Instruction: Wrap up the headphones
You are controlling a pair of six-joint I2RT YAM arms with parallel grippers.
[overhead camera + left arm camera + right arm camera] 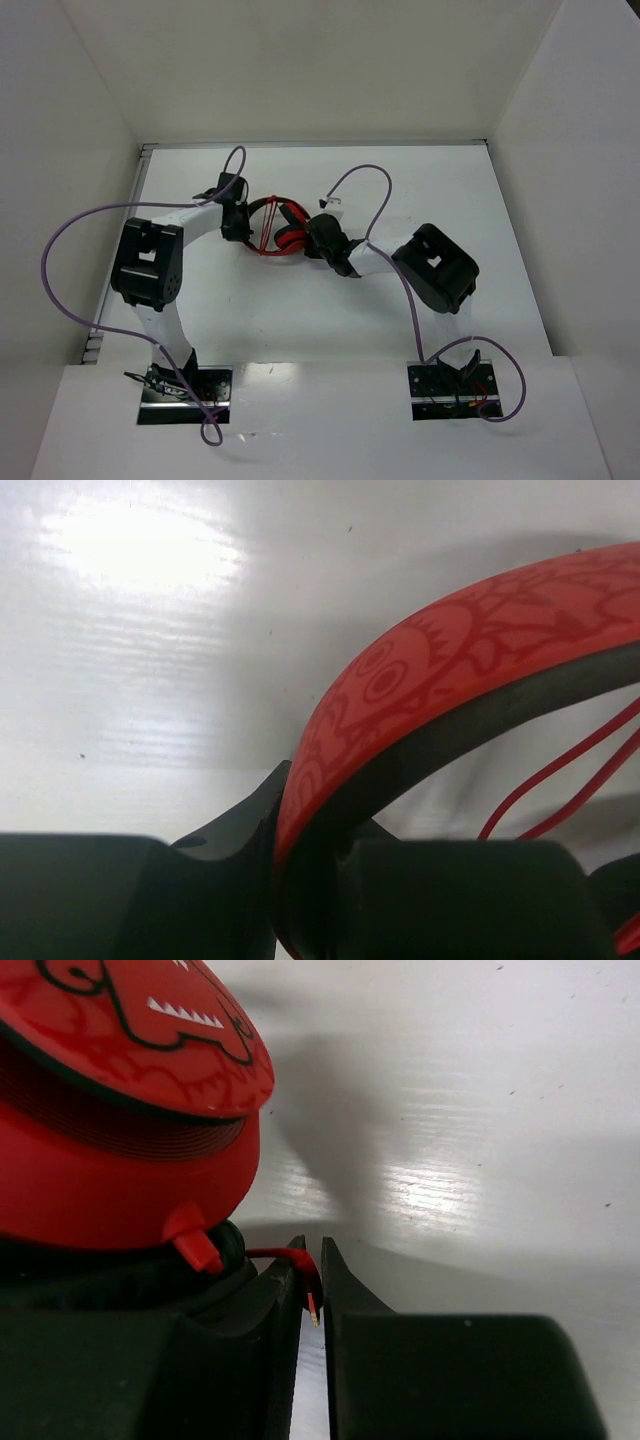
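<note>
On the headphones (287,238): left end effector (315,810) tight on headband (480,630), right end effector (311,1260) tight on cable (280,1253) (red).

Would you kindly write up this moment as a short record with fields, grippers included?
headphones: between both grippers, over the table
left gripper: shut on the headband
right gripper: nearly shut, pinching the cable beside the ear cup
cable: thin, red; runs from the ear cup into the right gripper, other strands loop below the headband
</note>
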